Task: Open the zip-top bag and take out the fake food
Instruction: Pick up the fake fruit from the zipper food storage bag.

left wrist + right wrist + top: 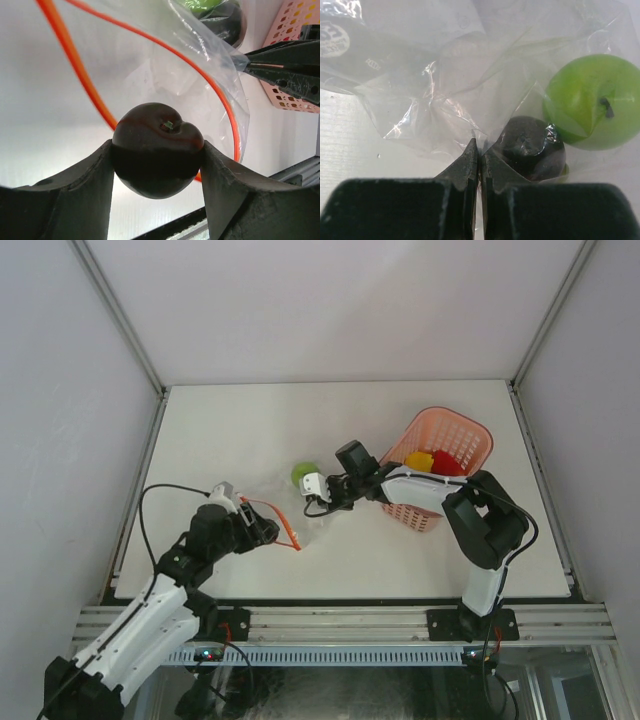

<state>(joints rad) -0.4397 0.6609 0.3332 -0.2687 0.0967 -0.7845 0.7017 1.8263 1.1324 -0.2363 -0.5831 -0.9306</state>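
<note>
The clear zip-top bag (312,525) lies mid-table with its orange-red zip strip (75,65) spread in an open loop. My left gripper (157,150) is shut on a blackish-red round fake fruit (157,137) at the bag's mouth, one finger on each side of it. From above, the left gripper (262,530) sits at the strip's left end. My right gripper (479,150) is shut on a fold of the bag's plastic. Just beyond it, inside the bag, lie a dark fruit (535,147) and a light green fruit (592,102); the green one (303,475) also shows from above.
A pink basket (462,435) stands at the right with a yellow piece (418,460) and a red piece (447,466) in it. The right forearm lies across the basket's near-left side. The table's front edge runs just below the left gripper.
</note>
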